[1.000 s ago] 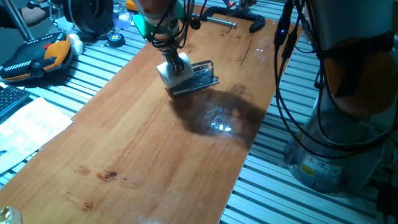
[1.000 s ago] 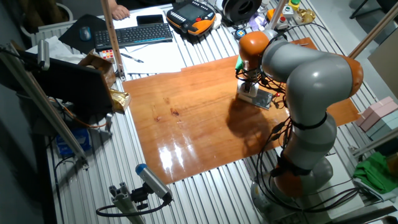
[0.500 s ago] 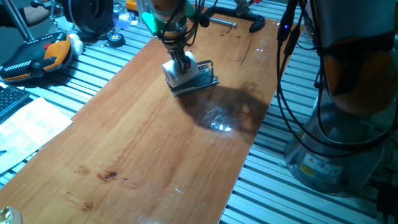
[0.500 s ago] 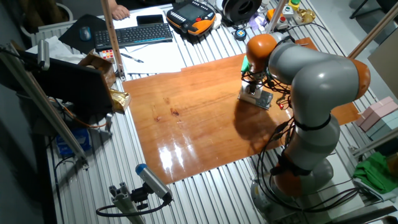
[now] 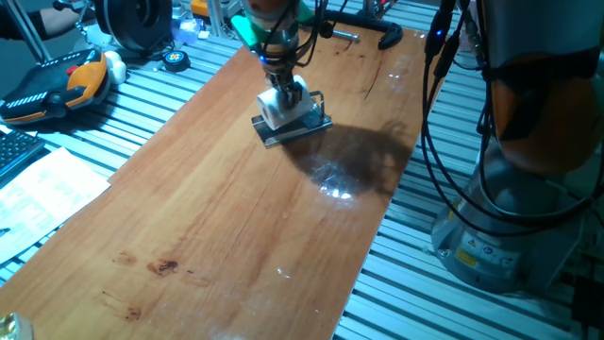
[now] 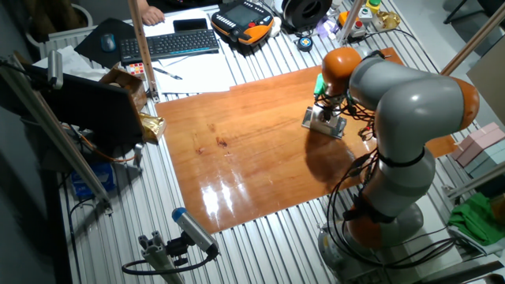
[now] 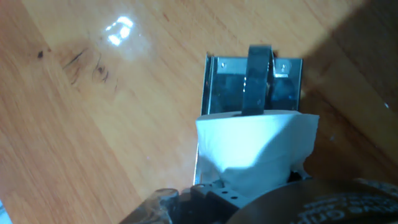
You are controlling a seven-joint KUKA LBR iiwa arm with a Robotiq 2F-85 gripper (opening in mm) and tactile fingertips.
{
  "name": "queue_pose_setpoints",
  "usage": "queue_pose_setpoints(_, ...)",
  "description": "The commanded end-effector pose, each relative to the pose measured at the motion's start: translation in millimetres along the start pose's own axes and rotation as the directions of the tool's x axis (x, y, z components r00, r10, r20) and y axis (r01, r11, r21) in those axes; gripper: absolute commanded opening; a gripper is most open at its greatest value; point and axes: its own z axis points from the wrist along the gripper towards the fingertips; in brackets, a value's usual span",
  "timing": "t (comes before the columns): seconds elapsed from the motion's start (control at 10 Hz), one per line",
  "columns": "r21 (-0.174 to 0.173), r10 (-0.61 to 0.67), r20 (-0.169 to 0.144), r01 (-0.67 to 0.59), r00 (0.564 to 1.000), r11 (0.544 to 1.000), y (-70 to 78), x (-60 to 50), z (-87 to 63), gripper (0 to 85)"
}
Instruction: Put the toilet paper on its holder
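Over holder (image 7: pixel 254 78), white toilet paper (image 7: pixel 255 146)

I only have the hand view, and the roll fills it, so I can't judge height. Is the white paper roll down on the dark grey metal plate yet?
Observer: In one fixed view, the white paper roll sits low on the near end of the dark grey metal plate; I cannot confirm contact.
Operator: Anything else near it?
Observer: A black clamp with a silver bar lies at the far end of the wooden table, apart from the plate.
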Motion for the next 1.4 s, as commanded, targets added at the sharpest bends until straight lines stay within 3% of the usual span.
queue_pose_setpoints(0.0,0.000,-0.002,-0.003,0.002,1.000,1.000,-0.3,-3.8,0.2,53.0)
queue_pose_setpoints(0.8,-0.007,-0.026,-0.038,0.026,0.999,1.000,-4.7,-30.1,6.3,53.3)
queue_pose_setpoints(1.3,0.003,-0.037,-0.059,0.037,0.998,0.999,-7.1,-34.6,8.7,65.3)
